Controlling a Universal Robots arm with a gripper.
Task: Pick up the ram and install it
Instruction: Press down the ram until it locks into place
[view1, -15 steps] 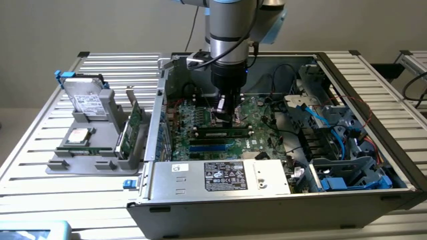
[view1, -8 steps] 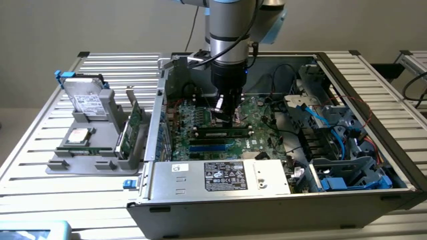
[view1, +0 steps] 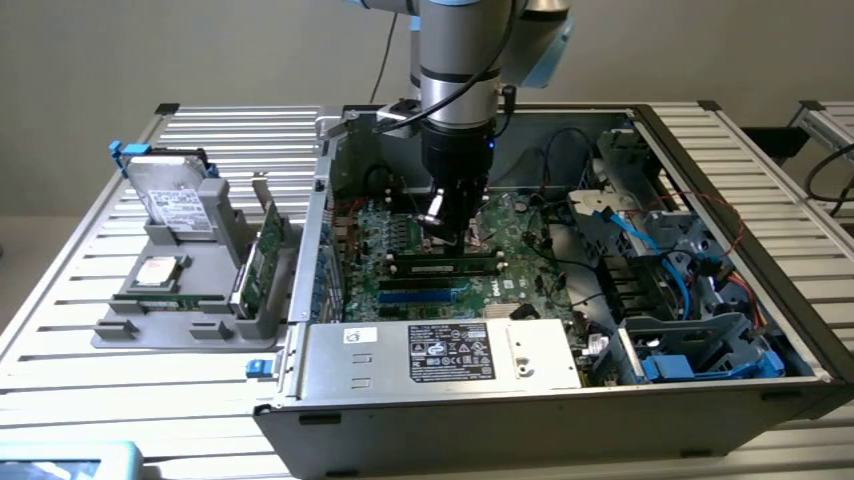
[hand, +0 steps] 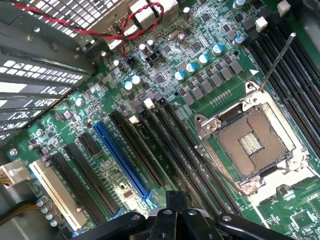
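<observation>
The ram (view1: 441, 266), a long narrow green stick with dark chips, stands on edge in a black memory slot of the motherboard (view1: 521, 235) inside the open computer case. My gripper (view1: 451, 240) points straight down over the stick's middle, shut, with its tip at the ram's top edge; I cannot tell whether they touch. In the wrist view the black gripper (hand: 176, 200) hangs over the motherboard (hand: 165, 75), with long dark slots running under it and the open processor socket (hand: 250, 145) beside it.
The case walls (view1: 320, 200) ring the arm, with the power supply (view1: 441, 352) at the front and drive bays with blue cables (view1: 667, 270) at the exterior view's right. A grey holder (view1: 174, 300) at the exterior view's left carries a drive and green cards (view1: 267, 255).
</observation>
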